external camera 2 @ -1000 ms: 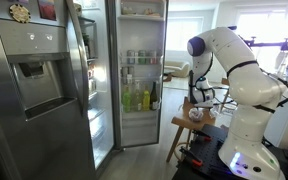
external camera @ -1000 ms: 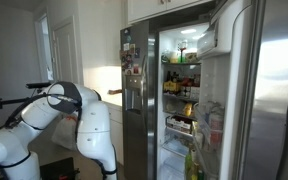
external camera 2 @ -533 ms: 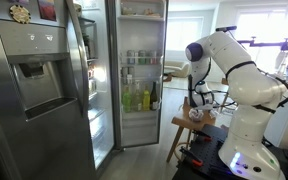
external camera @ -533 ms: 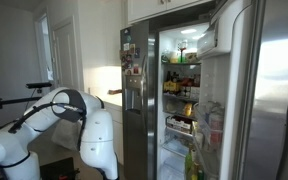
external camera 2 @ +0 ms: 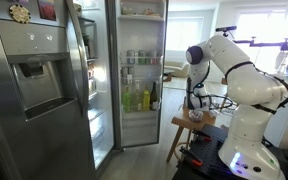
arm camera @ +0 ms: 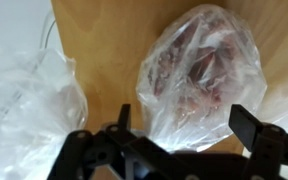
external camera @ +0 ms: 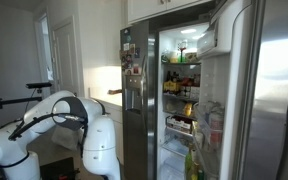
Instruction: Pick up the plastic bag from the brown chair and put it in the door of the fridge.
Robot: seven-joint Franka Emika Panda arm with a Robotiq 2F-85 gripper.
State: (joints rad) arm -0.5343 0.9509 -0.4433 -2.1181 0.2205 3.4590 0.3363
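Both exterior views share the fridge [external camera: 134,130] [external camera 2: 44,130]; wrist view looks closely down.

The plastic bag [arm camera: 199,75] lies on the brown chair [arm camera: 104,40], a second bag [arm camera: 29,100] just to its left in the wrist view. In an exterior view the chair [external camera 2: 192,122] stands right of the fridge [external camera 2: 139,80], between it and the robot's base [external camera 2: 246,150]

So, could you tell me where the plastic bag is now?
In the wrist view, the plastic bag lies on the brown chair, just beyond the open gripper.
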